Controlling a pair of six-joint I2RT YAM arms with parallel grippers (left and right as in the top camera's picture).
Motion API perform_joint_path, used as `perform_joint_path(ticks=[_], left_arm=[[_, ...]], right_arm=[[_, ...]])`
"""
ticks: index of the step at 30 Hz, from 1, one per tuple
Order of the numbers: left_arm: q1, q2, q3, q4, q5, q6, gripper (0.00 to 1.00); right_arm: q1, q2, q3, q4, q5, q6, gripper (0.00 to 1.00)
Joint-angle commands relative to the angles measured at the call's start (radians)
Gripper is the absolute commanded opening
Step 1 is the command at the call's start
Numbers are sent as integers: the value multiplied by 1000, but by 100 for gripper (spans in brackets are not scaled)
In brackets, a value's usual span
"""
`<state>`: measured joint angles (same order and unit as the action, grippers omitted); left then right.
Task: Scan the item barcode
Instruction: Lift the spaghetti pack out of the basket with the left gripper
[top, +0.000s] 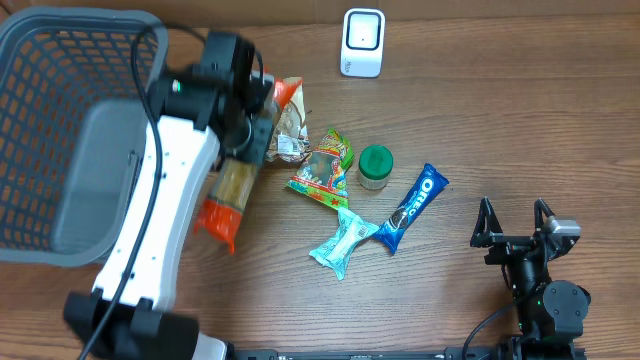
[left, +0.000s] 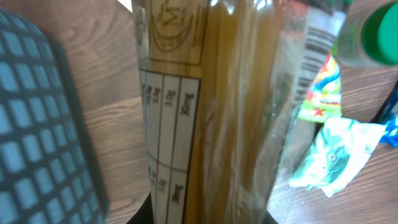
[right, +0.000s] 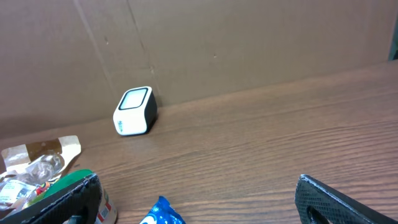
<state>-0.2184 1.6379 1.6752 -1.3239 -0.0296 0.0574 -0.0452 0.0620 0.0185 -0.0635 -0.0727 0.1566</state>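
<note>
Pasta packet (top: 232, 185): long, clear film, orange ends. It hangs lengthwise left of bench centre, just beside the basket (top: 60, 60). My left hand (top: 248, 135) is clamped on its far portion; it's off the bench. The barcode (left: 317, 40) sits along one side of the packet. The scanner (top: 362, 42) stands at the far edge, well apart. My right hand (top: 515, 222) is idle near the right front corner, jaws wide, holding nothing.

Risks:
- The grip is off-centre, so the long packet may droop or swivel.
- The slick film may slip.
- The barcode could end up turned away from the scanner window.
- A swinging tail could sweep the candy bag (top: 322, 170).
</note>
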Motion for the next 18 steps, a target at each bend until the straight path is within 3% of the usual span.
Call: perform_joint_path(ticks=[1,9,18], left_arm=[[2,-121,-155,92,21,-14,4],[1,-161,-495,370,28,-34,5],[1,-161,-721,623,65,94,4]], right_arm=[[0,0,-10,6,0,0,100],[0,0,-10,6,0,0,100],[0,0,-10,6,0,0,100]])
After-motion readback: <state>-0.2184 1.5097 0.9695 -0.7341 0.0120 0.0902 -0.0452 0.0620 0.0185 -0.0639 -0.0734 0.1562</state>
